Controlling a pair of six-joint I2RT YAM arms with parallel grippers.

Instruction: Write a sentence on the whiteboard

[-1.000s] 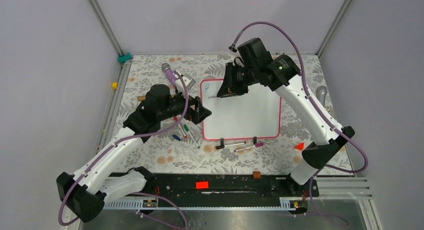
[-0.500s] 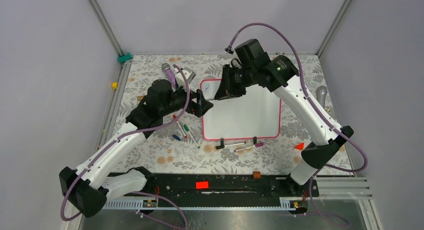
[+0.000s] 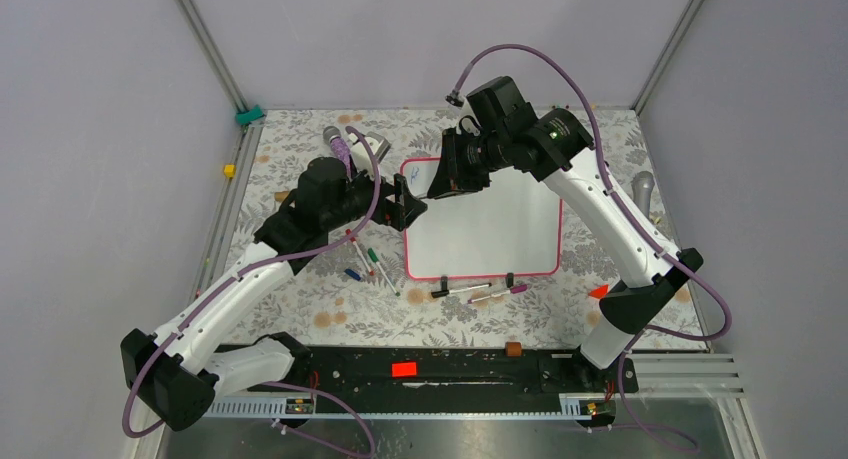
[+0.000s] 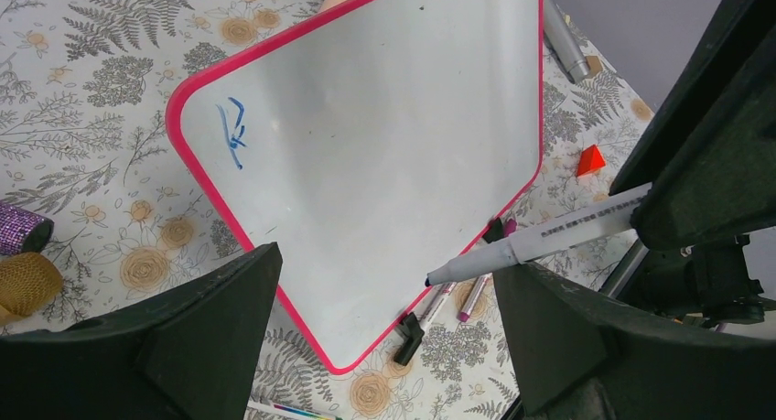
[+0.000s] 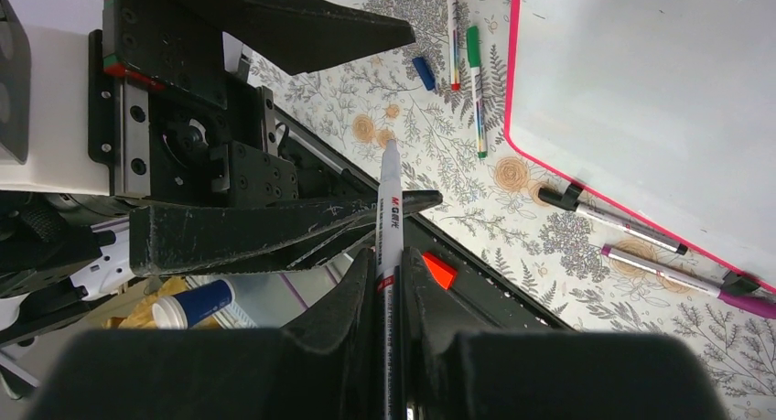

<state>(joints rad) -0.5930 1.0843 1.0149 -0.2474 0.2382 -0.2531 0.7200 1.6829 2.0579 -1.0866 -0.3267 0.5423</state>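
whiteboard (image 3: 500, 234) flat, long axis left-right, clip feet (image 3: 443, 279) nearward, left pincer (image 4: 384, 264) spread, right pincer (image 5: 386, 260) pinching marker (image 5: 390, 187)

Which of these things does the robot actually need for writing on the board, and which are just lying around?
Needed: whiteboard, grey marker in the right gripper.
Lying about: loose pens beside the board, blue cap, red wedge.

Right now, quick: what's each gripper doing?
Left gripper: open, holding nothing.
Right gripper: shut on a marker.
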